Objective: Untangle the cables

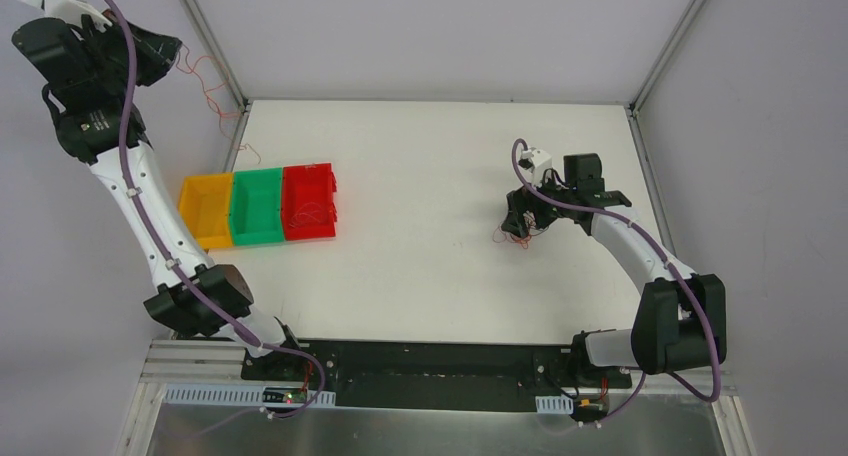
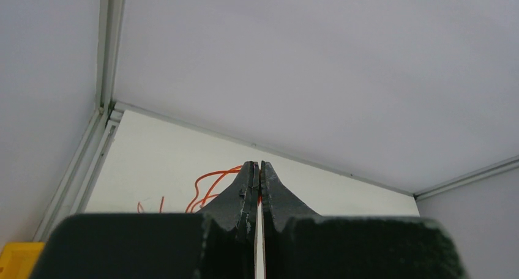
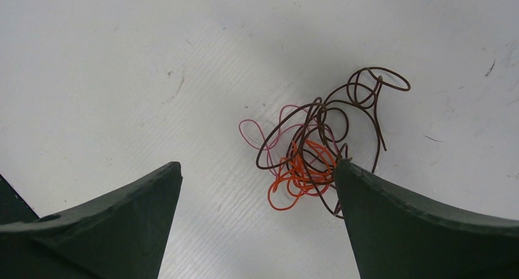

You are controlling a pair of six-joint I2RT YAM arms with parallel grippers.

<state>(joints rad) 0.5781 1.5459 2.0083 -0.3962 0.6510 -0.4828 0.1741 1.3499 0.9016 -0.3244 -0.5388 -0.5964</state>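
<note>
Left jaws pinch an orange cable (image 2: 215, 172); red bin (image 1: 308, 170) holds red cable (image 1: 312, 216).

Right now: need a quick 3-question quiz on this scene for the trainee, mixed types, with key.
1. True or false: the right gripper is shut on the clump.
2. What does the left gripper pinch? A) orange wire B) brown wire C) nothing
3. Fill in: the bin between the yellow bin and the red bin is ___.

Key
1. False: it is open, with the clump lying on the table by its fingers.
2. A
3. Green bin
</note>
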